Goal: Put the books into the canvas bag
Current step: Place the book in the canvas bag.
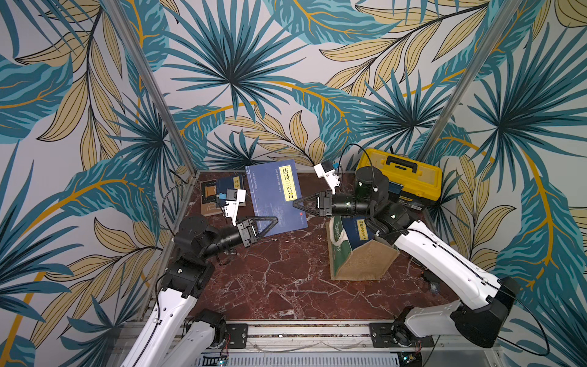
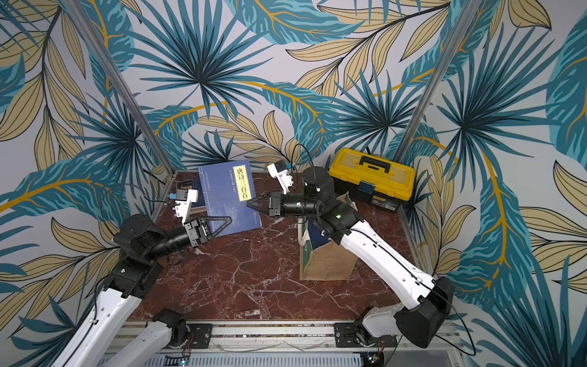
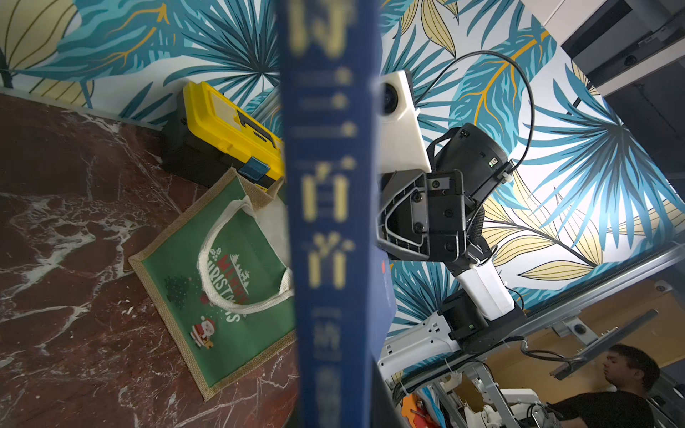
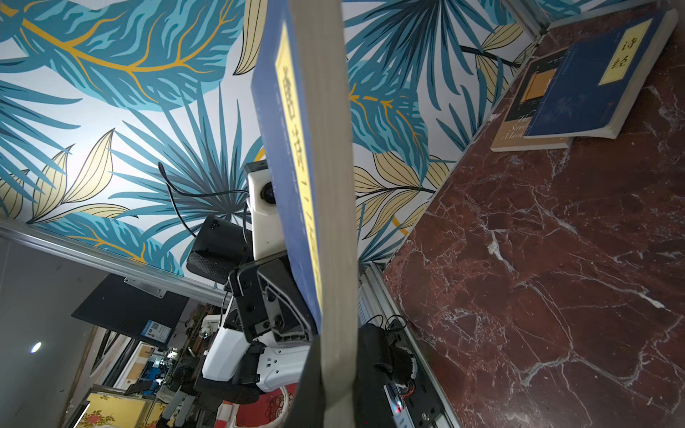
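Marble tabletop (image 1: 279,273) bears canvas bag (image 1: 365,263); palm-leaf walls (image 1: 238,79)

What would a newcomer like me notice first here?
A large navy paperback with a yellow label hangs in mid-air over the red marble table, pinched by the left tool at its near corner and the right tool at its side edge. To its right sits a tan jute bag with green panels, a navy book inside.
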Controlling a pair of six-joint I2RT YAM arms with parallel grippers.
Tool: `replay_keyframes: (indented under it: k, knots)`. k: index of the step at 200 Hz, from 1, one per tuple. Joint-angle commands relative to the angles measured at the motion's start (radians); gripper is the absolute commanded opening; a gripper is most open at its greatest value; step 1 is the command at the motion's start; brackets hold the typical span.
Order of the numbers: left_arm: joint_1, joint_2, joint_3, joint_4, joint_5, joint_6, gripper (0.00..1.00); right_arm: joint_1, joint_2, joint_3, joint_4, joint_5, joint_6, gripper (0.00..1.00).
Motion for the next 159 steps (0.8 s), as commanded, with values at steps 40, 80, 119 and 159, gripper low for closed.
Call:
replay_keyframes:
  k: [40,80,119,159]
  knots:
    - [-0.011,0.031,-0.026,0.031,-0.048,-0.034,0.55,-0.061,-0.127,0.038,-0.286,0.165,-0.174,0.00]
    - [-0.086,0.115,-0.022,0.032,-0.140,-0.032,0.56,-0.087,-0.185,0.209,-0.737,0.529,-0.409,0.00]
    - [-0.298,0.311,0.096,0.009,-0.305,0.044,0.61,-0.099,-0.231,0.290,-0.993,0.829,-0.463,0.00]
    - [-0.482,0.562,0.280,-0.025,-0.429,0.101,0.66,-0.119,-0.238,0.316,-1.145,0.994,-0.464,0.00]
